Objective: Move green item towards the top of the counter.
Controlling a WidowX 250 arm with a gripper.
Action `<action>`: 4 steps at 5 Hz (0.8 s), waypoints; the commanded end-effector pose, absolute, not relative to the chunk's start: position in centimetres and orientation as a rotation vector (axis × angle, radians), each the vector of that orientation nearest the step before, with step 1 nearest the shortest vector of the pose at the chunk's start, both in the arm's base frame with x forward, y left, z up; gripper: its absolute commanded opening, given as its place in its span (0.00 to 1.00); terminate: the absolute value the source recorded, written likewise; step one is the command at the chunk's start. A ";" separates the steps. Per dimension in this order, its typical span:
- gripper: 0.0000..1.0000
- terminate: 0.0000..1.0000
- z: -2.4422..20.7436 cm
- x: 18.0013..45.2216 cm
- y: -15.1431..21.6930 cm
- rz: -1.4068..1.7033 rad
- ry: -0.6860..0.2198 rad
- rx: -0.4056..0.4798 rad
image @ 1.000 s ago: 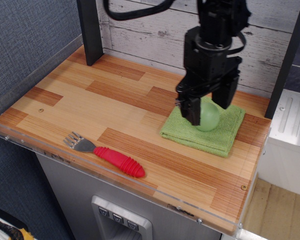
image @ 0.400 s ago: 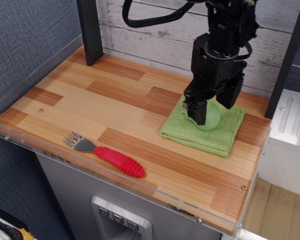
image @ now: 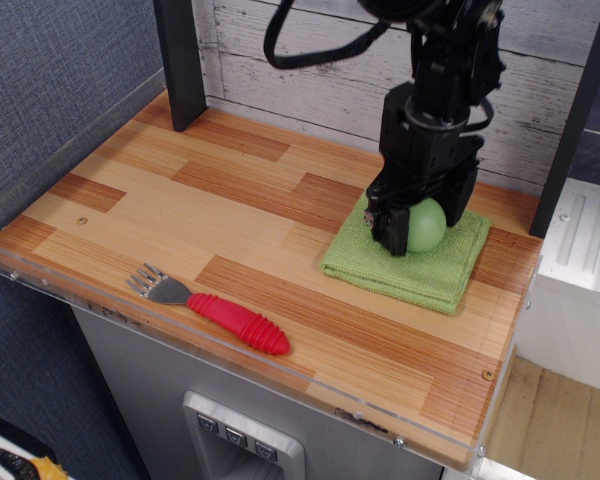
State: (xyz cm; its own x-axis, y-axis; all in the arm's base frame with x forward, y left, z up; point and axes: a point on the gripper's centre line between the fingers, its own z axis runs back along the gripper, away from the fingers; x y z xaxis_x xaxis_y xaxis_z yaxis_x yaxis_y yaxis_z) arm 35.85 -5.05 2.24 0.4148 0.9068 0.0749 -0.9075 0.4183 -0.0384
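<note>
my black pincer hangs straight down over the back right part of the counter, w/ its two fingers on either side of the green item. the fingers press against the item's left and right sides, so i'm gripping it. the green item is a smooth pale-green rounded toy; only its lower front shows between my fingers, the rest is hidden by the pincer body. it sits on or just above a folded green cloth; can't tell if it's touching the cloth. the cloth lies flat near the counter's right edge, close to the white plank wall at the back. at the front left, well apart from me, a fork w/ a red ribbed handle lies near the clear acrylic edge, tines pointing left. a dark post stands at the back left corner.
</note>
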 end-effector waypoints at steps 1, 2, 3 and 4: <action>1.00 0.00 3.3 37.2 -3.0 1.141 -0.023 -0.014; 0.00 0.00 3.5 37.2 -2.8 1.127 -0.039 -0.006; 0.00 0.00 4.6 37.1 -2.2 1.093 0.006 -0.079; 0.00 0.00 6.7 36.8 -1.7 1.067 -0.016 -0.113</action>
